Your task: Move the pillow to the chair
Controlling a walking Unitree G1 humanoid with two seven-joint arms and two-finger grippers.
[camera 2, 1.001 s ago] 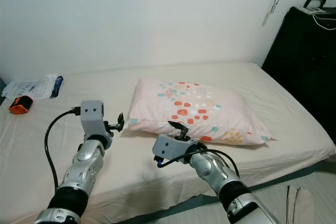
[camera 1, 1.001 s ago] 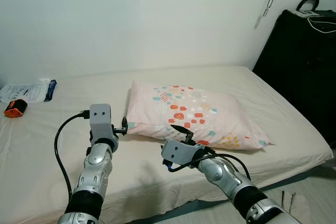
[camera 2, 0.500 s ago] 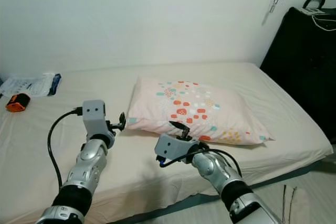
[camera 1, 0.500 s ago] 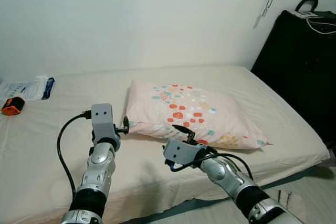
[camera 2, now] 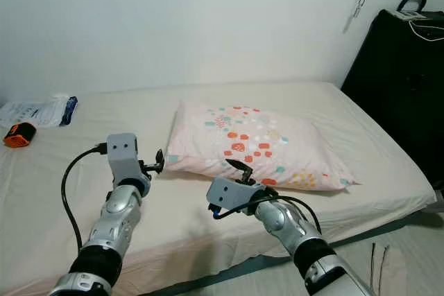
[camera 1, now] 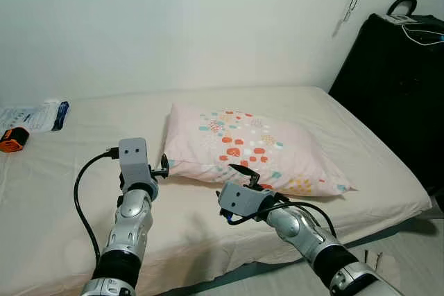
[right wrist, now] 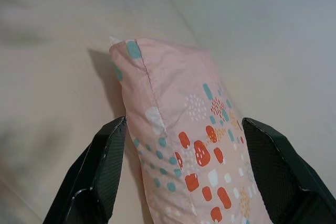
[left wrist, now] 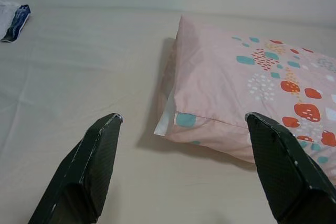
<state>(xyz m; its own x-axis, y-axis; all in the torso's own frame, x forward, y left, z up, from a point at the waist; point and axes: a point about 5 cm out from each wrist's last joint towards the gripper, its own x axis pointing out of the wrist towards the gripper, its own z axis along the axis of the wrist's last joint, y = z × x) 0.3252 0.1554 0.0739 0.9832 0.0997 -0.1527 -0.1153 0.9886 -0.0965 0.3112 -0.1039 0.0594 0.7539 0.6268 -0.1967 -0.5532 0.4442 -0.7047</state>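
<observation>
A pink pillow (camera 1: pixel 253 145) with red, teal and yellow spots lies on the bed (camera 1: pixel 62 178), a little right of the middle. My left gripper (camera 1: pixel 165 166) is open just off the pillow's near left corner (left wrist: pixel 184 121), and that corner sits between its fingers (left wrist: pixel 97 150) in the left wrist view. My right gripper (camera 1: pixel 243 173) is open at the pillow's front edge. In the right wrist view the pillow's edge (right wrist: pixel 173 129) runs up between its two fingers (right wrist: pixel 107 156). Neither gripper has closed on the fabric.
A beige sheet covers the bed, whose front edge runs below my arms. A tall black case (camera 1: pixel 395 81) stands at the bed's right side. An orange-and-black object (camera 1: pixel 12 140) and a white-and-blue packet (camera 1: pixel 38 116) lie at the far left. A white wall rises behind.
The whole picture has shifted a little, so the camera moved. Both grippers keep their places at the pillow's near edge and stay open.
</observation>
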